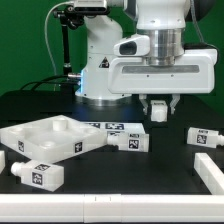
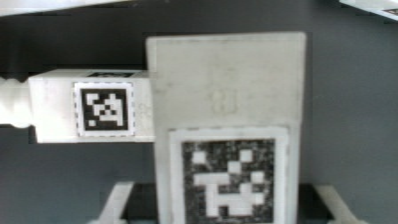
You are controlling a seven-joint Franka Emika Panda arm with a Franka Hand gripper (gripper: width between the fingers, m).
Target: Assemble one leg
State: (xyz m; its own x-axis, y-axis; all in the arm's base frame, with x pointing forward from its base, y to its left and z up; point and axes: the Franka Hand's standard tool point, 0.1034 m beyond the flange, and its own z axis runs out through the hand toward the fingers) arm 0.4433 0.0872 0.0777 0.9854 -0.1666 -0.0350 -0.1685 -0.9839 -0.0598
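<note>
One leg (image 1: 134,141), a small white peg with square tags, lies at the table's middle just in front of the gripper (image 1: 158,110). In the wrist view this leg (image 2: 86,105) lies on its side, its round end pointing away from a flat white tagged part. The gripper (image 2: 217,206) is partly closed, holding that part. It hovers over the table, and the part's tag shows between the fingers (image 2: 128,200). The leg lies beside the jaws, not between them.
The wide white panel (image 1: 48,137) with round sockets lies at the exterior view's left. Another leg (image 1: 38,175) lies in front of it. Two more white parts (image 1: 208,138) (image 1: 211,170) lie at the exterior view's right. The marker board (image 1: 108,126) runs behind the middle leg.
</note>
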